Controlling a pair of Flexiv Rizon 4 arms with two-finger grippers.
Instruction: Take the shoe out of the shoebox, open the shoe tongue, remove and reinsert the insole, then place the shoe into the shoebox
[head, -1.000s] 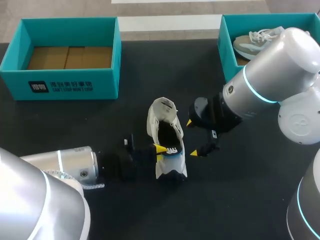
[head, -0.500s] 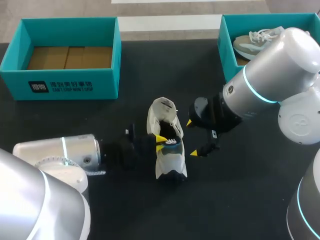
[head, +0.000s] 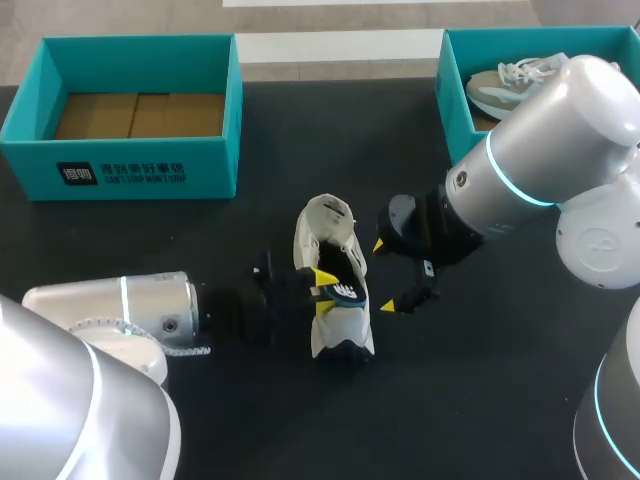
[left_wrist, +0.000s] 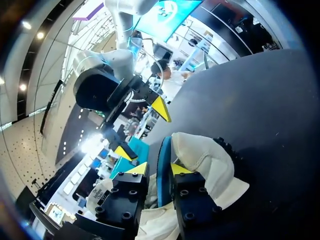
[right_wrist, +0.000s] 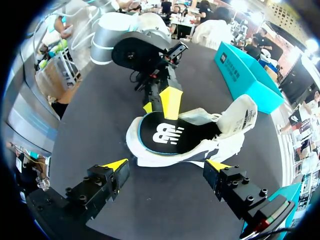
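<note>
The left gripper (head: 323, 291) has shifted a little toward the shoe's tongue over the last second, and is still moving. The insole (head: 346, 291) has come with it, and its logo face now sits slightly higher over the opening than before. The claw is clamped on the insole: in the left wrist view its two fingers (left_wrist: 181, 169) press the blue edge from both sides. The right wrist view shows the held end of the insole raised above the shoe (head: 338, 328), while the far end seems tucked down toward the toe.

The right gripper (head: 383, 276) has not moved. It hangs just beside the shoe with its jaws wide apart, holding nothing.

The shoe itself has stayed put on the table (head: 450, 400), well apart from both boxes, with its tongue folded back and the mouth open. The left box (head: 150, 165) holds no shoe, and the right box (head: 452, 95) holds another shoe.

My reading is that the task is at the insole step, with the shoe already out and opened. The move is too small to show whether the insole is coming out or going back in. Either way it is only part seated, so returning the shoe to a box is not yet due
</note>
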